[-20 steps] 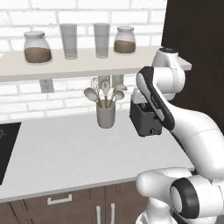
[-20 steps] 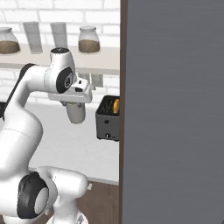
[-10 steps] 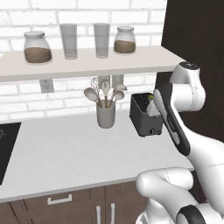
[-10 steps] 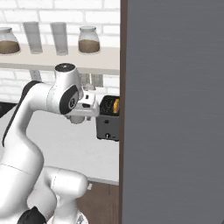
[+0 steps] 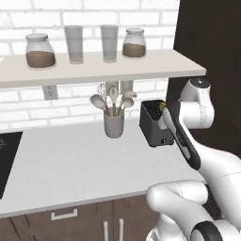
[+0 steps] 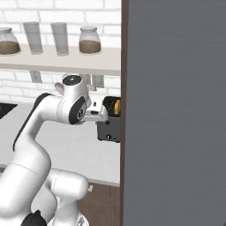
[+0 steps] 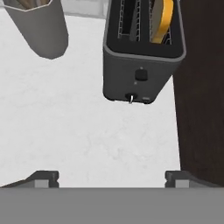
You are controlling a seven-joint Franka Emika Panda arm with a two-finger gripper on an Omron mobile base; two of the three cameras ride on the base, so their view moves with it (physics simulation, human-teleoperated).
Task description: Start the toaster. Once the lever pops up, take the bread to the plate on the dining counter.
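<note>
Dark grey toaster (image 7: 142, 65), golden-yellow bread (image 7: 159, 19), grey utensil cup (image 5: 114, 125).

- At your 3 o'clock a tall grey panel (image 6: 176, 110) with a dark brown edge cuts off the scene.
- The toaster (image 6: 109, 126) sits on the white counter (image 6: 88, 154) just left of that edge — a yellow-brown slice of bread (image 6: 116, 106) shows in its top.
- The arm's wrist (image 6: 73, 106) is beside the toaster, at its 9 o'clock.
- At 11 o'clock, the shelf (image 6: 66, 64) carries two glasses (image 6: 46, 37) between two jars (image 6: 89, 40).
</note>
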